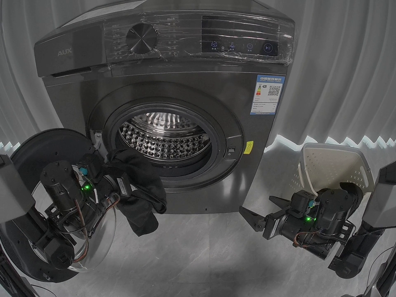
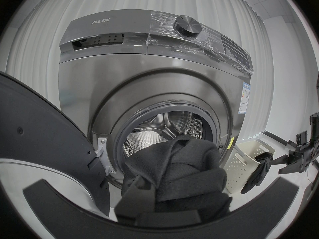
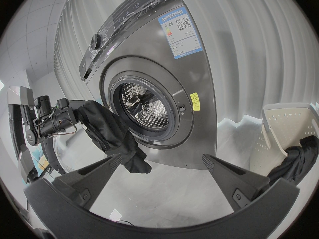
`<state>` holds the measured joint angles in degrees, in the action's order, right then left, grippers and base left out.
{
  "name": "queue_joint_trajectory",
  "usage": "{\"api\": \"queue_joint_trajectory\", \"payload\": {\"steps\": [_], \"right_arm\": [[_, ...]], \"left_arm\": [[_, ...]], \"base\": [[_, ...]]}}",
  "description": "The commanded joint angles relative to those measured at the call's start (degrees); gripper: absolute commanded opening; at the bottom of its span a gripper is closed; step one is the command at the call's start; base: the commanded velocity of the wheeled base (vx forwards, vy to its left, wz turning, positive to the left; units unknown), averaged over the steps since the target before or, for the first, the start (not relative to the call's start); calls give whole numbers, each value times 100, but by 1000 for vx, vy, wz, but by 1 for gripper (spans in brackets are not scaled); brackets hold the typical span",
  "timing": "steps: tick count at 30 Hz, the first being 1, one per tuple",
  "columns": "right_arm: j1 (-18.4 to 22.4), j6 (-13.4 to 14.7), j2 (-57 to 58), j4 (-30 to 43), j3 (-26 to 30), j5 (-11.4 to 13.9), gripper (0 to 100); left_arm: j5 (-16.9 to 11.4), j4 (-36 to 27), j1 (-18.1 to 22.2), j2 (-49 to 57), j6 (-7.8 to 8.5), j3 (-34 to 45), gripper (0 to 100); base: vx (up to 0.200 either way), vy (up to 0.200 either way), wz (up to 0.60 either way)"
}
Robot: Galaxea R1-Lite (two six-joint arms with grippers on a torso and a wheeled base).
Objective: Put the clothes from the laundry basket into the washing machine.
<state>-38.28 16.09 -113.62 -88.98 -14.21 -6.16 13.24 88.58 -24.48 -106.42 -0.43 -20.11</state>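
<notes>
I had the left pincer (image 1: 123, 185) clamped on a black garment (image 1: 142, 194), which bunched over its fingers and hung down below them in a loose fold. The garment sat just in front of the washer (image 1: 173, 83), at the lower left edge of the round opening, outside the drum (image 1: 165, 139). From the left wrist view the cloth covered the lower part of the opening; I could not tell whether it touched the rim. Its hanging end stayed above the floor (image 1: 206, 252). The door (image 1: 49, 153) stood swung open on the washer's left, behind that arm. My right pincer (image 1: 264, 211) was spread apart and held nothing, low above the floor off the washer's right front corner, its tips pointing toward the washer. The basket (image 1: 330, 161) stood just behind that arm, beside the washer's right side and near the curtain (image 1: 342, 62). A second garment (image 3: 295, 161), also dark, lay draped over the basket's rim, well apart from the right pincer's tips.
</notes>
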Motion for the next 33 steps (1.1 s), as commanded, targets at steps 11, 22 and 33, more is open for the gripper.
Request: {"api": "queue_joint_trajectory", "payload": {"steps": [11,22,33], "right_arm": [[-66,-1,-29,-32,-2,0,100],[-83,-18,6,-32,-11,0,100],[-145,-18,-29,-32,-29,-8,100]], "left_arm": [[21,10,-145,-291,8,-28,0],[47,19,-286,-748,-318,-370,0],[38,-121,-242,-1987,-203,-2075,0]], "base": [[91,0,0],[0,0,0],[0,0,0]]}}
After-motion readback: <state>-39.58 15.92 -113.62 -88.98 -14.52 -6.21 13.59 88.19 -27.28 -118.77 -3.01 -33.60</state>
